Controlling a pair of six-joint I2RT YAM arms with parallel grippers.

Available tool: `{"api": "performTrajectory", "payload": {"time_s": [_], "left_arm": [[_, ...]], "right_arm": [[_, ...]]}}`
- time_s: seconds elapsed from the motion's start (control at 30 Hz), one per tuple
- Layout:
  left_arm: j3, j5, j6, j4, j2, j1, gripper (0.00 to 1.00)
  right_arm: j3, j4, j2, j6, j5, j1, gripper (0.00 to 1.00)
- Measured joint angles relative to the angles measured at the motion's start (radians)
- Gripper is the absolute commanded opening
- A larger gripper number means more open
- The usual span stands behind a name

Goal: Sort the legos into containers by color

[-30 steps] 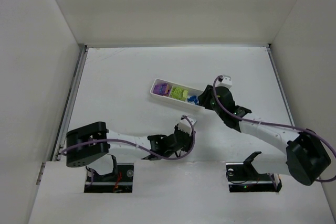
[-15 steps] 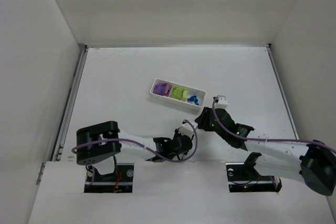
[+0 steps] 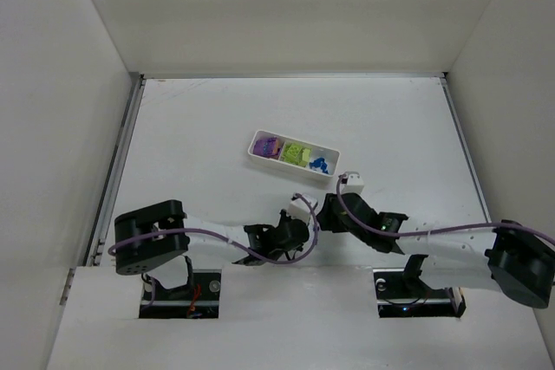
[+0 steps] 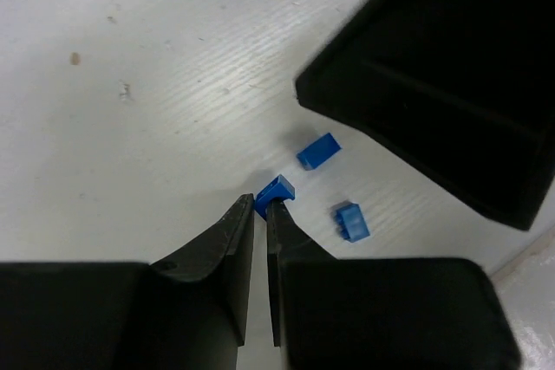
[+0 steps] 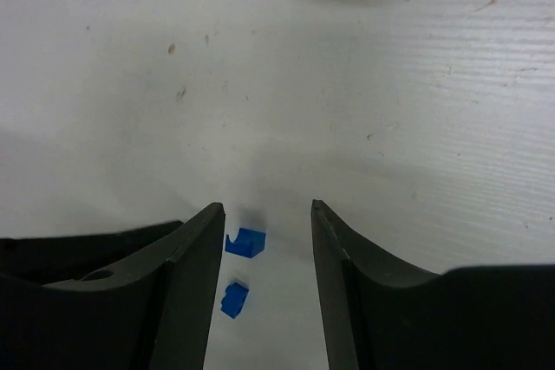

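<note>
Blue lego piece [image 4: 276,190] pinched at the tips of the narrow left gripper [image 4: 262,211]; two more blue pieces [image 4: 318,151] loose on the table [image 4: 130,58] beside it, right gripper [image 5: 264,214] spread wide above, compartment tray [image 3: 256,152] well apart

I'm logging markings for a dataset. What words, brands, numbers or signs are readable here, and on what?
None. No readable word, number or logo shows on the tray, the blue bricks, the left gripper or the right gripper in any view.
</note>
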Motion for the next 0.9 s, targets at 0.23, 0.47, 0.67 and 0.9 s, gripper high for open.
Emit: {"api": "performTrajectory", "payload": {"time_s": [0.23,0.47,0.67,0.9], "left_arm": [[-0.050,-0.006,-0.004,0.000,-0.090,0.047,0.06],[-0.106,-0.005,-0.024,-0.018,-0.235,0.152,0.06],[-0.112,-0.002,-0.044,-0.031,-0.361,0.253,0.07],[-0.110,0.039,-0.045,-0.035,-0.403,0.350,0.07]], "right_arm": [[0.014,-0.025,0.047,-0.001,0.000,0.048,0.49],[0.063,-0.043,0.112,-0.003,-0.002,0.076,0.45],[0.109,-0.078,0.174,-0.003,0.000,0.102,0.42],[0.149,-0.150,0.195,-0.002,0.007,0.105,0.38]]}}
